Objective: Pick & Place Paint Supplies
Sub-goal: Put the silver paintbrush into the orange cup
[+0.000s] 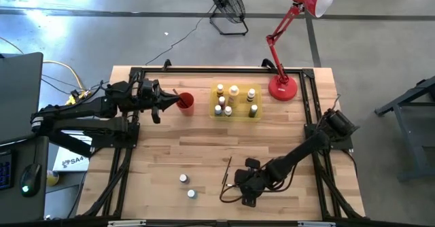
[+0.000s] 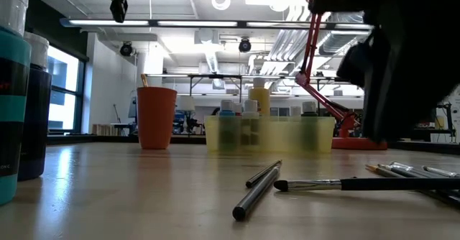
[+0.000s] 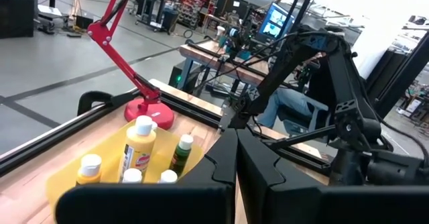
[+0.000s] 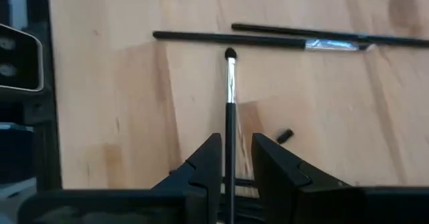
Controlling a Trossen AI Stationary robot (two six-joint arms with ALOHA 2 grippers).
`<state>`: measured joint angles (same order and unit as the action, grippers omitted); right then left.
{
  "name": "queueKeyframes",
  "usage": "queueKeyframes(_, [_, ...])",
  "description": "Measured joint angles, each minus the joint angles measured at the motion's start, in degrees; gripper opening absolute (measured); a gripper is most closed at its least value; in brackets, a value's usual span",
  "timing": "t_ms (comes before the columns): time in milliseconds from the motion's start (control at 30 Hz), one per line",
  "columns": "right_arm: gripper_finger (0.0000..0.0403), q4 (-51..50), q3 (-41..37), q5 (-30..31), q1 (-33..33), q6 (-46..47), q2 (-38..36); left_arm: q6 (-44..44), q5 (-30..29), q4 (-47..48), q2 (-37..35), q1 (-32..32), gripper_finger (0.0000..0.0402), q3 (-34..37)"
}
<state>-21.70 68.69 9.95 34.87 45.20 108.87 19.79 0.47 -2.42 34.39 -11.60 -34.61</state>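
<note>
Right wrist view: the right gripper [image 4: 230, 158] is seen low over the bench [image 4: 114, 103], its jaws part open around a thin paintbrush [image 4: 230, 96] whose dark handle runs between them and whose silver ferrule and dark tip point straight ahead.
Ahead of the jaws: two more brushes [image 4: 268, 39] are laid crosswise on the wood just beyond the first brush's tip; a small dark speck [image 4: 284, 135] lies beside the right finger.
High view, right gripper: it [image 1: 248, 186] is placed near the front edge of the bench, with loose brushes [image 1: 225, 172] just beside it and two small white-capped bottles [image 1: 187, 186] lying apart from it on the left arm's side.
Left gripper: it [image 1: 158, 103] is held at the back of the bench with its jaws pressed together and nothing between them; the red cup [image 1: 185, 103] stands just in front of the jaws.
Beyond the cup: the yellow tray [image 1: 215, 113] carries a group of upright bottles [image 1: 234, 91]; the red lamp [image 1: 283, 88] stands past the tray.
Low view: brushes are seen lying flat on the bench in the foreground [image 2: 256, 190], with cup and tray behind.
</note>
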Motion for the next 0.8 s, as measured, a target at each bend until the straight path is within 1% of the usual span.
queueKeyframes(167, [0.0074, 0.48, -0.09, -3.01, 0.13, 0.23, 2.08, 0.00, -0.02, 0.11, 0.00, -0.02, 0.0003, 0.00])
queueKeyframes(567, [0.0074, 0.72, 0.13, -2.22, 0.28, 1.46, 4.65, 0.01, -0.02, 0.46, 0.00, -0.01, 0.0003, 0.00])
queueKeyframes(667, [0.0066, 0.70, 0.20, -2.32, 0.33, 1.69, 5.48, 0.00, -0.02, 0.44, 0.00, -0.01, 0.0003, 0.00])
queueKeyframes(800, [0.0042, 0.46, 0.17, -1.99, 0.37, 1.71, 5.56, 0.06, -0.02, 0.44, 0.00, -0.02, 0.0003, 0.00])
